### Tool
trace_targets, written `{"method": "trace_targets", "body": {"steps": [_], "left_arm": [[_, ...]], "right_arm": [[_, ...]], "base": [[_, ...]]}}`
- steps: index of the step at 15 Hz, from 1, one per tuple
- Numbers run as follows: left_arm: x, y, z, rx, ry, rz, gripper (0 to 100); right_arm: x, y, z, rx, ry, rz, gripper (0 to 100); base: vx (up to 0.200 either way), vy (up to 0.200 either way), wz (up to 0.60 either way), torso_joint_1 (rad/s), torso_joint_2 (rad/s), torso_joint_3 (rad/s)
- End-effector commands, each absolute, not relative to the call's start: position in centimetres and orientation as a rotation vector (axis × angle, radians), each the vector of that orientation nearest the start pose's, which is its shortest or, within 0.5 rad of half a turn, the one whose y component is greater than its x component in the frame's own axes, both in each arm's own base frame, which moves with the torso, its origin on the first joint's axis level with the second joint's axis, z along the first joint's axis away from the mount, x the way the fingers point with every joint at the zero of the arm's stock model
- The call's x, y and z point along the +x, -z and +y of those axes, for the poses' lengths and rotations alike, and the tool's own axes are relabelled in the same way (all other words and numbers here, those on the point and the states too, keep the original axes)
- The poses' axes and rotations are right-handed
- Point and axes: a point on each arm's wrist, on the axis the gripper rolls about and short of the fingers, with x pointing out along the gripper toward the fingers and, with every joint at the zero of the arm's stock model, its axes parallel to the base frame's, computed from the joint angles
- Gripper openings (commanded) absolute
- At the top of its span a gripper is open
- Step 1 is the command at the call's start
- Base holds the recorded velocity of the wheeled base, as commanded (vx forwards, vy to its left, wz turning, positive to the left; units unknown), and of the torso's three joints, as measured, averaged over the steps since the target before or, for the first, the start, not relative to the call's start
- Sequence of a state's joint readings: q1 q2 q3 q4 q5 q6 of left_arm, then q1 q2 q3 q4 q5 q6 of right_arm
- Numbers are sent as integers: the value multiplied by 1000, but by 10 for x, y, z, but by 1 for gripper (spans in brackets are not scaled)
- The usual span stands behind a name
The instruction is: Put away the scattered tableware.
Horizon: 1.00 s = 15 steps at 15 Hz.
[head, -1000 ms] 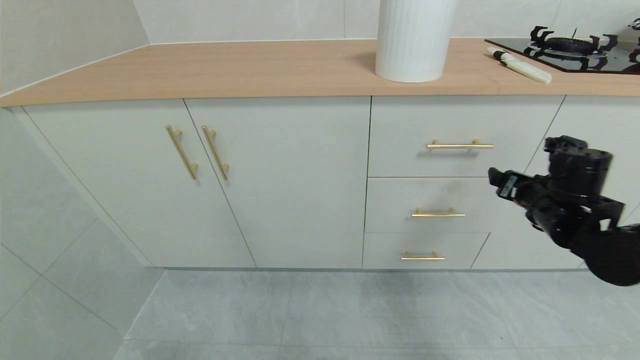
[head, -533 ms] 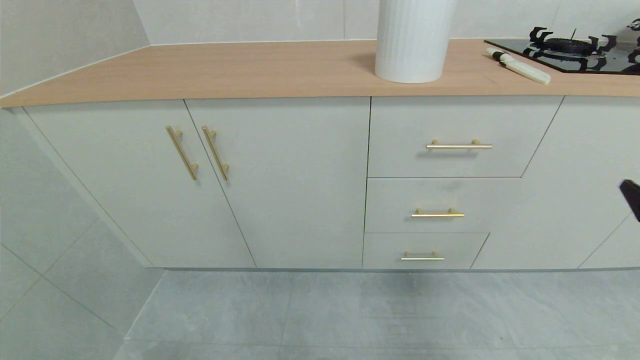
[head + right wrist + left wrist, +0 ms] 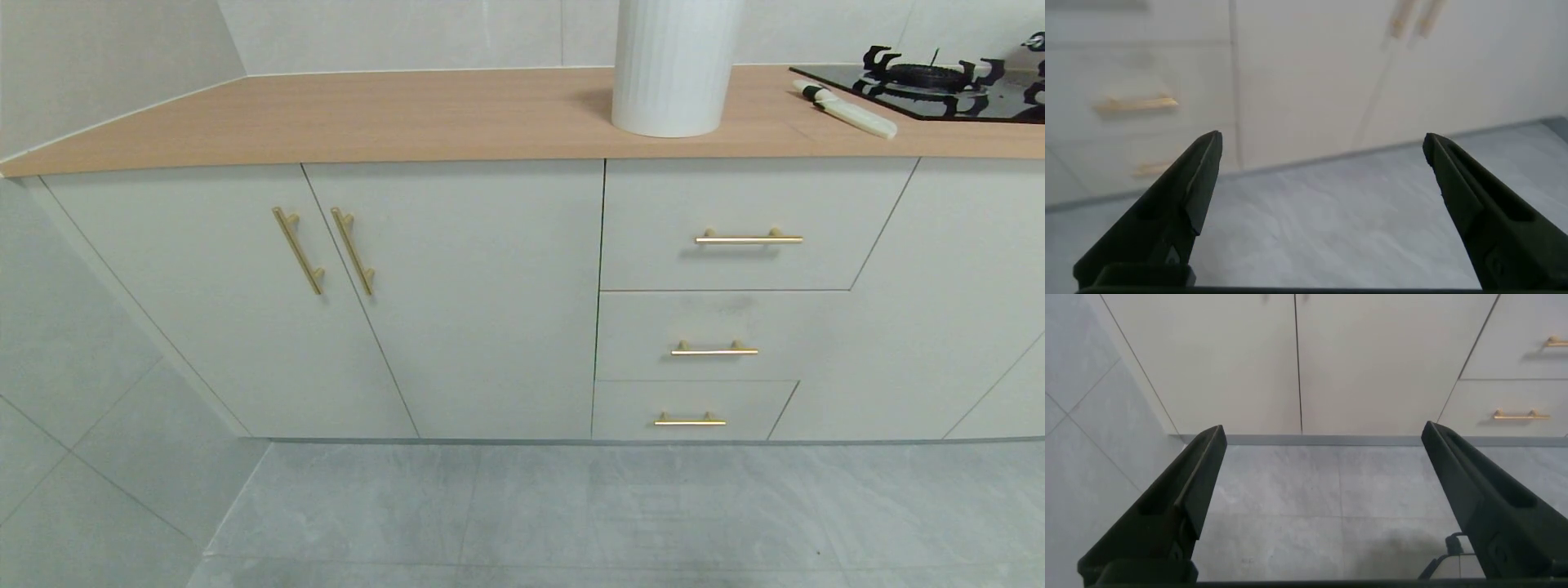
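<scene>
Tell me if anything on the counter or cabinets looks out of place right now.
One thing: a knife lies loose and slanted on the countertop, beside the stove. The white container stands upright, and the drawers and cabinet doors look shut, with no spills or damage visible.

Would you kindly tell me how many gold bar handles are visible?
5: left door handle and right door handle, side by side; top drawer handle, middle drawer handle and bottom drawer handle, stacked to their right. Others may be out of frame.
</scene>
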<state>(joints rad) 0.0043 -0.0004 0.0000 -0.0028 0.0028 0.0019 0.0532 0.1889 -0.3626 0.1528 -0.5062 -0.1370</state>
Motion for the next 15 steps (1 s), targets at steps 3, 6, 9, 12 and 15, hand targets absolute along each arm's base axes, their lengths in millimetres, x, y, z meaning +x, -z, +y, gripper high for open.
{"method": "trace_targets", "body": {"steps": [3, 6, 9, 12, 15], "left_arm": [[-23, -76, 0, 2, -8, -3, 100], [-23, -76, 0, 3, -8, -3, 100], [-23, -76, 0, 3, -8, -3, 100], [-23, -76, 0, 3, -8, -3, 100], [-23, -76, 0, 3, -8, -3, 100]], "right_arm": [[-41, -107, -11, -67, 508, -8, 100], [-24, -83, -6, 16, 277, -71, 100], [-23, -79, -4, 37, 180, -40, 100], [-23, -75, -1, 9, 63, 14, 100], [-23, -75, -1, -15, 43, 5, 100]], "base": [[0, 0, 0, 0, 0, 0], [0, 0, 0, 0, 0, 0], [0, 0, 0, 0, 0, 0], [0, 0, 0, 0, 0, 0], [0, 0, 0, 0, 0, 0]]}}
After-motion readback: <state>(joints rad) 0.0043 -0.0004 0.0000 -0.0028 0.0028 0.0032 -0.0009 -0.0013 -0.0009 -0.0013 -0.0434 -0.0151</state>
